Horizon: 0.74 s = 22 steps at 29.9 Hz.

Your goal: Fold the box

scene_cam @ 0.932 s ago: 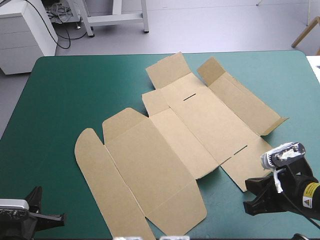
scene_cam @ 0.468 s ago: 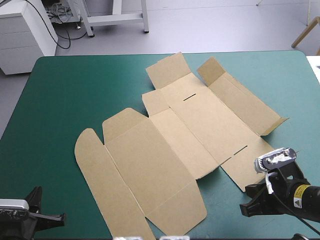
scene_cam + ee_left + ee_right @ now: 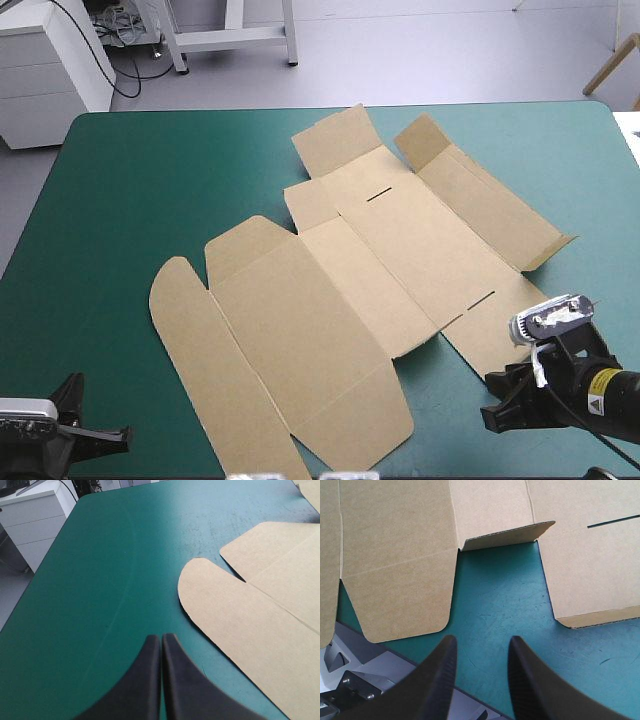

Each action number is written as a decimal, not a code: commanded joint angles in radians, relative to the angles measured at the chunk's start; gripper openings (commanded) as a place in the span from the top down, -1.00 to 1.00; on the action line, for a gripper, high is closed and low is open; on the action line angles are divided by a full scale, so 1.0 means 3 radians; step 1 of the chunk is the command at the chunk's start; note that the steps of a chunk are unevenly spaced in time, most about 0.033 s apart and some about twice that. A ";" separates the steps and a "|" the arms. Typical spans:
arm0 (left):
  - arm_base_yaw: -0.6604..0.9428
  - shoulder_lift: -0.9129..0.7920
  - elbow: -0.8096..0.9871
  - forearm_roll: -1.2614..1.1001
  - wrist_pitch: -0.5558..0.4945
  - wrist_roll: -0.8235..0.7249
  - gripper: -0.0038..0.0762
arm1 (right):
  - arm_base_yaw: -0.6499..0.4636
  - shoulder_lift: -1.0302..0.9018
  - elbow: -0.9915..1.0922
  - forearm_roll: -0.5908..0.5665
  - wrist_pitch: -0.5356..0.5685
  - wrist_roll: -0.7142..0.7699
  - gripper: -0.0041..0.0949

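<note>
Right gripper (image 3: 492,398) open, left gripper (image 3: 118,436) closed, brown box (image 3: 340,290) lying flat across the middle of the table (image 3: 140,180).
The right fingers (image 3: 440,680) stand apart over bare teal-green cover just short of the box's near right flaps. The left fingers (image 3: 145,680) are pressed together beside its rounded flap (image 3: 210,595).

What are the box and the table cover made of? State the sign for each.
Box: brown corrugated board, matt; fluting shows along a cut flap edge. Table cover: teal-green, smooth, faintly scuffed, slight sheen; perhaps a rubbery or vinyl mat, uncertain.
</note>
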 commanded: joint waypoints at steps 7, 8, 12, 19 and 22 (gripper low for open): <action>-0.0012 -0.0030 -0.0070 -0.0010 -0.0248 -0.0014 0.93 | -0.0023 0.0017 -0.0049 -0.0005 -0.0204 -0.0038 -0.46; -0.0012 -0.0030 -0.0070 -0.0010 -0.0248 -0.0014 0.93 | -0.0023 0.0017 -0.0049 0.0001 -0.0230 -0.0038 -0.46; -0.0012 -0.0030 -0.0070 -0.0010 -0.0248 -0.0014 0.93 | -0.0023 0.0017 -0.0049 0.0115 -0.0430 -0.0031 -0.42; -0.0012 -0.0030 -0.0070 -0.0010 -0.0253 -0.0014 0.93 | -0.0023 0.0158 -0.0049 0.0302 -0.0490 0.0793 -0.34; -0.0012 -0.0030 -0.0070 -0.0010 -0.0253 -0.0014 0.93 | -0.0023 0.0289 -0.0049 0.0271 -0.0579 0.1078 -0.34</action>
